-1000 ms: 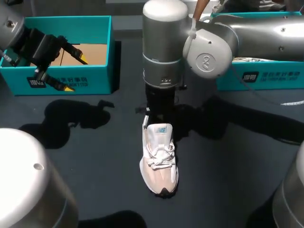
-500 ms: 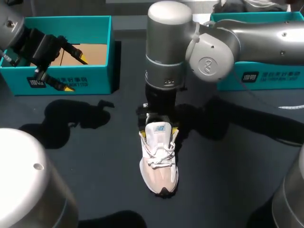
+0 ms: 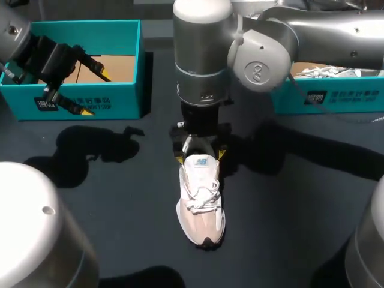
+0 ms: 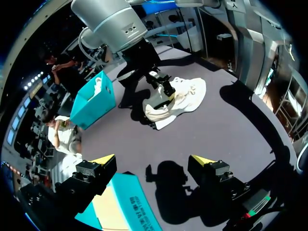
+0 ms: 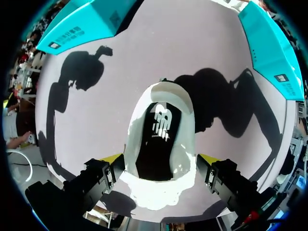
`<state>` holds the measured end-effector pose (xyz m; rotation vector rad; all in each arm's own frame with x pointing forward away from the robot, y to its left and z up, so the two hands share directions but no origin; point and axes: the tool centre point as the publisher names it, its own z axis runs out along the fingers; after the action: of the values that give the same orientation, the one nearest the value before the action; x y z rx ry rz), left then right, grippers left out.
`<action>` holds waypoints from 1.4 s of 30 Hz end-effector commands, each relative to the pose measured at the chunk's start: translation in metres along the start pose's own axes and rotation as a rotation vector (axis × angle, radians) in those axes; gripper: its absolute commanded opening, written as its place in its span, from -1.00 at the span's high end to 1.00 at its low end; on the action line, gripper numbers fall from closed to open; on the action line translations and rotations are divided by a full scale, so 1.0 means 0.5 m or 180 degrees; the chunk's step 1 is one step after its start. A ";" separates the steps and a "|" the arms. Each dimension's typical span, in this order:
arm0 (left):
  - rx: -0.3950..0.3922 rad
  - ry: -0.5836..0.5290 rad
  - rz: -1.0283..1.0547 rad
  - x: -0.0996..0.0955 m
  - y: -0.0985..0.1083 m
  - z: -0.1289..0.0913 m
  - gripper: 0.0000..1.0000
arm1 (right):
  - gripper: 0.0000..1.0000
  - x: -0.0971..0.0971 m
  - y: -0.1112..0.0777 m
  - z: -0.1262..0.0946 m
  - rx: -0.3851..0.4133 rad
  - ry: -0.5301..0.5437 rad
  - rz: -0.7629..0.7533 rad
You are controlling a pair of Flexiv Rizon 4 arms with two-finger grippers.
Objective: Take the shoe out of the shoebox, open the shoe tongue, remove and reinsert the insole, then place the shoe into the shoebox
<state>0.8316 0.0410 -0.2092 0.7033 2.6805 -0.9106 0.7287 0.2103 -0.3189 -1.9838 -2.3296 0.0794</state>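
A white and pink sneaker (image 3: 203, 210) lies on the dark table, toe toward the near edge. My right gripper (image 3: 200, 155) hangs over its opening, open, a yellow tip on each side of the collar. In the right wrist view the gripper (image 5: 160, 166) straddles the shoe's tongue end, and the dark insole (image 5: 158, 134) shows inside the opening. My left gripper (image 3: 95, 93) sits open at the front wall of the left teal shoebox (image 3: 123, 102). In the left wrist view that gripper (image 4: 153, 161) holds nothing and the sneaker (image 4: 183, 96) lies well ahead of it.
A second teal box (image 3: 336, 99) with white contents stands at the back right, under my right arm; it also shows in the left wrist view (image 4: 94, 98). The left shoebox has a brown cardboard floor (image 3: 114, 66). Bare table surrounds the sneaker.
My right gripper has opened from a near-shut pinch at the sneaker's tongue end; its fingers now stand apart beside the collar. The right arm shifted slightly left. The left arm stayed still.
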 end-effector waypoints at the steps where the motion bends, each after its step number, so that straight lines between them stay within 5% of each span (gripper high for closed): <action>1: -0.0012 -0.0002 0.0000 0.003 -0.001 -0.001 -1.00 | -1.00 -0.010 -0.034 -0.042 -0.0098 -0.0074 0.0083; 9: -0.0012 -0.0002 0.0000 0.003 -0.001 -0.001 -1.00 | -1.00 0.006 -0.090 -0.054 -0.0155 -0.0073 0.0269; 10: -0.0012 -0.0002 0.0000 0.003 -0.001 -0.001 -1.00 | -0.87 0.008 -0.093 -0.046 -0.0154 -0.0061 0.0269; 11: -0.0012 -0.0002 0.0000 0.003 -0.001 -0.001 -1.00 | 0.04 0.010 -0.094 -0.040 -0.0151 -0.0053 0.0278; 12: -0.0012 -0.0002 0.0000 0.003 -0.001 -0.001 -1.00 | 0.42 0.011 -0.094 -0.033 -0.0128 -0.0044 0.0275; 21: -0.0012 -0.0002 0.0000 0.003 -0.001 -0.001 -1.00 | 0.61 0.005 -0.057 0.005 -0.0156 0.0054 0.0208; 26: -0.0012 -0.0002 0.0000 0.003 -0.001 -0.001 -1.00 | 0.58 0.007 -0.033 0.014 -0.0173 0.0095 0.0093; 32: -0.0012 -0.0002 0.0000 0.003 -0.001 -0.001 -1.00 | 0.36 -0.015 -0.034 -0.050 -0.0490 -0.0003 -0.0234; 34: -0.0012 -0.0002 0.0000 0.003 -0.001 -0.001 -1.00 | 0.33 -0.015 -0.018 -0.073 -0.0753 0.0059 -0.0857; 36: -0.0012 -0.0002 0.0000 0.003 -0.001 -0.001 -1.00 | 0.34 -0.004 0.001 -0.076 -0.0800 -0.0090 -0.2007; 37: -0.0012 -0.0002 0.0000 0.003 -0.001 -0.001 -1.00 | -0.15 -0.001 0.014 -0.079 -0.0874 0.0108 -0.2254; 38: -0.0012 -0.0002 0.0000 0.003 -0.001 -0.001 -1.00 | -1.00 -0.006 0.029 -0.082 -0.0934 -0.0131 -0.2414; 42: -0.0012 -0.0002 0.0000 0.003 -0.001 -0.001 -1.00 | -1.00 -0.006 0.029 -0.082 -0.0934 -0.0131 -0.2414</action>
<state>0.8316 0.0411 -0.2092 0.7031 2.6805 -0.9107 0.7464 0.2099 -0.2776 -1.6528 -2.7354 -0.1904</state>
